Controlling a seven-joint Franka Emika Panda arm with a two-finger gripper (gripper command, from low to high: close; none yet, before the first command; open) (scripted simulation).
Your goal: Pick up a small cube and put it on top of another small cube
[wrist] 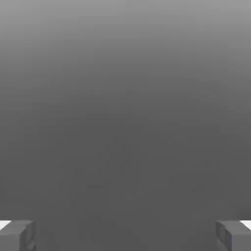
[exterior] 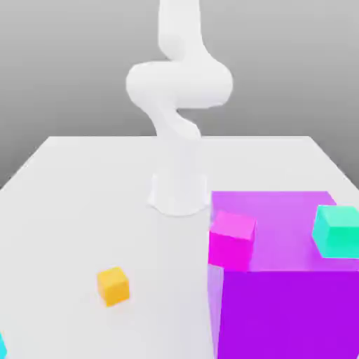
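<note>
A sliver of the bright cyan small cube shows at the lower corner of the exterior view's left, cut off by the picture's edge. On the white table sits a small orange cube, and a small magenta cube sits on top of the big purple block. My gripper is open in the hand view, its grey fingertips far apart with nothing between them, facing plain grey background. The white arm rises from its base past the top of the exterior view.
A huge purple block takes up the front of the exterior view's right. A mint-green cube shows over the block's top face at the right edge. The arm's base stands mid-table behind the cubes.
</note>
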